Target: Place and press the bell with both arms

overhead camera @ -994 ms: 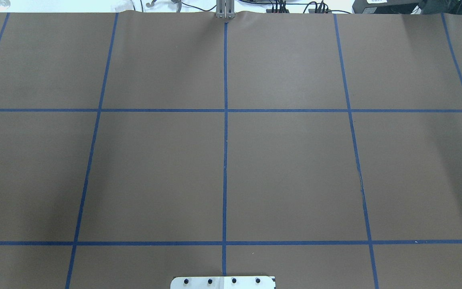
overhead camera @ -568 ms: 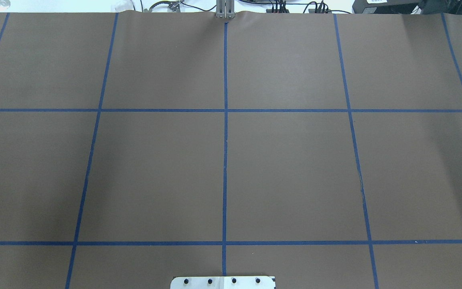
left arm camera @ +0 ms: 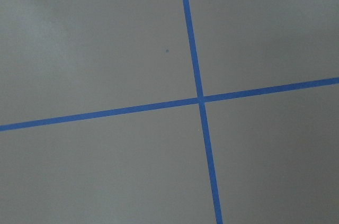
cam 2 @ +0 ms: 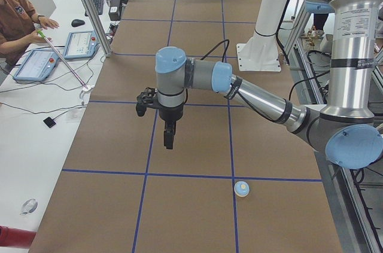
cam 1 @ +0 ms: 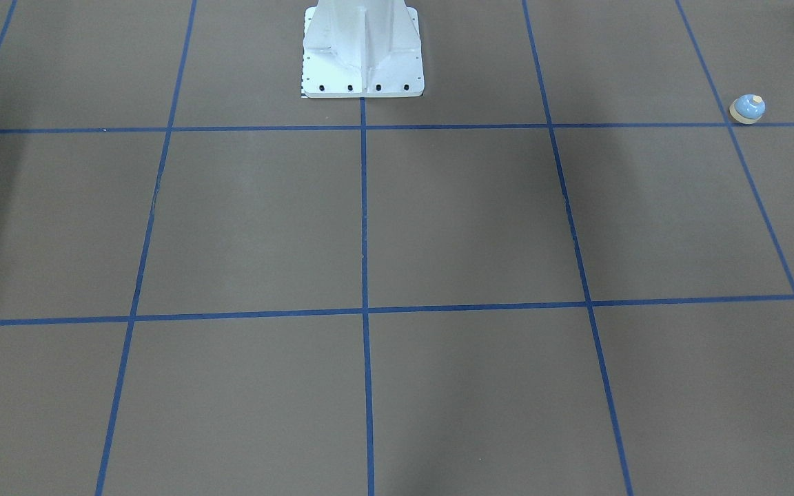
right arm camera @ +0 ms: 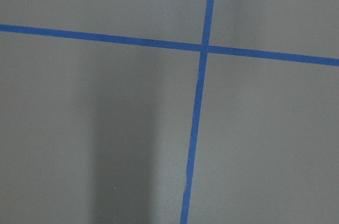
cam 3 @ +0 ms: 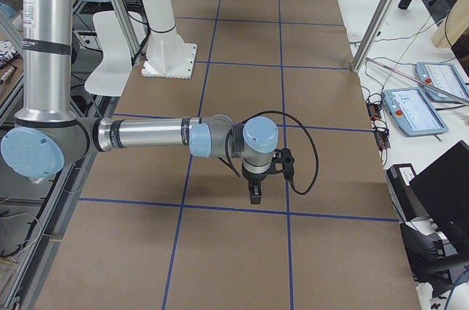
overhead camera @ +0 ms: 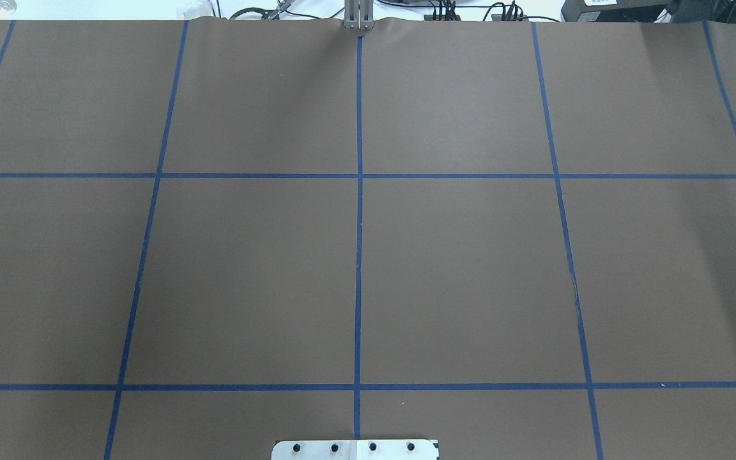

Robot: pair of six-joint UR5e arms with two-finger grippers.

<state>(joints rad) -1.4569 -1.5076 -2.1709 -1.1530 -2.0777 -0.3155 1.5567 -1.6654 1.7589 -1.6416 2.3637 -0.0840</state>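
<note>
bell: untouched near the table's left end, no change on the work surface

the bell (cam 1: 747, 108) stands upright on the table (overhead camera: 470, 255), just beside a crossing of blue tape lines (cam 1: 728, 125), near the end on the robot's left. it lies outside the overhead view.

change over the last second: the brown surface in the overhead view is the same in all three pictures, and no arm, gripper or bell enters it. the only difference is a black cable (overhead camera: 253, 11) beyond the far edge, which has shifted. it is off the table and has no bearing on the task.

left gripper (cam 2: 168, 144): hangs above the table, pointing down, well apart from the bell. it shows in a side view only, so whether it is released or clenched cannot be told. its wrist camera shows only tape and bare surface.

right gripper (cam 3: 254, 197): same posture over the other half of the table, far from the bell. its state likewise cannot be told.

judgement: the task is at its start. the bell is not yet grasped, placed or pressed. the left arm is the nearer one and the likely one to fetch it.
</note>
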